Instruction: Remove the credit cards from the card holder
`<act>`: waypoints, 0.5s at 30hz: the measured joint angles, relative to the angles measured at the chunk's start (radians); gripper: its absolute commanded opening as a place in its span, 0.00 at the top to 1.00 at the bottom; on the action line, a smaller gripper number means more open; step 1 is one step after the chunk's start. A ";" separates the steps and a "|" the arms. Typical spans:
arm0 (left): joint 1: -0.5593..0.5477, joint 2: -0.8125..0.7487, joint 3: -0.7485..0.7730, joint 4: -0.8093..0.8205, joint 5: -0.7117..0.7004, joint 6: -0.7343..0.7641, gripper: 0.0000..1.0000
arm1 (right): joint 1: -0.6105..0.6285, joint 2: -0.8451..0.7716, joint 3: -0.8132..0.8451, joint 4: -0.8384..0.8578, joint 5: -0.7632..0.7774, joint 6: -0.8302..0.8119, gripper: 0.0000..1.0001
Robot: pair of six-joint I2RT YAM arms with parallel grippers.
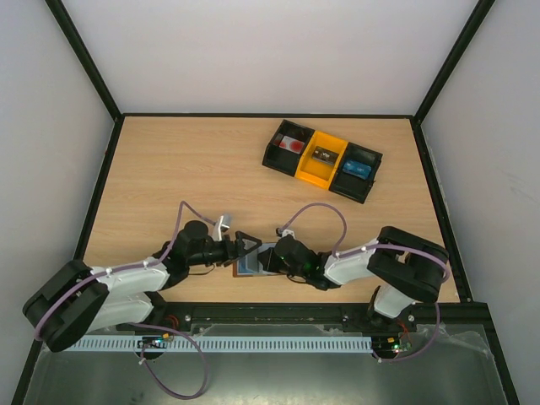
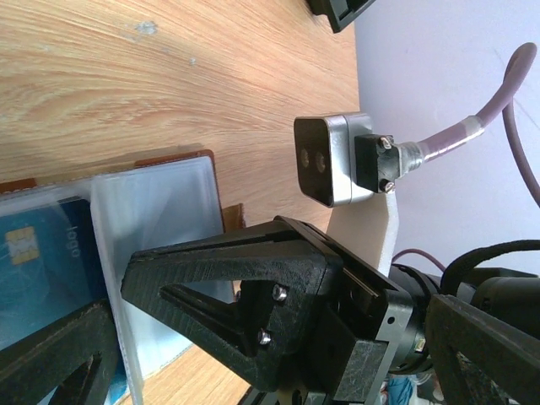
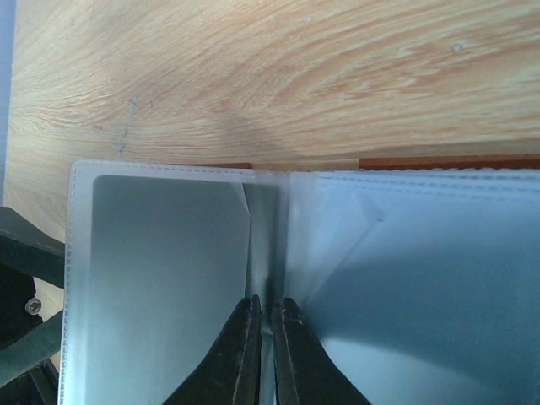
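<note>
The card holder (image 1: 245, 268) lies open on the table's near side, between both arms. Its brown edge (image 3: 447, 161) shows behind clear, grey-blue sleeves (image 3: 160, 270). A blue credit card (image 2: 38, 253) with a gold chip sits inside one sleeve. My right gripper (image 3: 266, 310) is shut on a thin clear leaf standing up at the holder's middle fold. In the left wrist view the right gripper (image 2: 126, 283) touches that leaf edge (image 2: 105, 253). My left gripper (image 2: 270, 363) stands open over the holder's left end (image 1: 240, 249), holding nothing.
A tray (image 1: 322, 159) of two black bins and a yellow one, with small items inside, stands at the back right; its corner (image 2: 337, 10) shows in the left wrist view. One left finger (image 3: 21, 287) sits close beside the holder's edge.
</note>
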 measured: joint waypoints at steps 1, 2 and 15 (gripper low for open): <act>-0.001 0.000 0.003 0.001 0.000 -0.001 0.00 | 0.000 -0.007 -0.003 0.000 0.002 0.000 0.91; -0.004 0.000 0.006 0.004 0.000 -0.005 0.00 | 0.000 -0.016 -0.007 0.000 0.005 0.000 0.92; -0.046 0.032 0.026 0.052 -0.003 -0.034 0.00 | 0.000 -0.187 -0.068 -0.059 0.086 0.002 0.92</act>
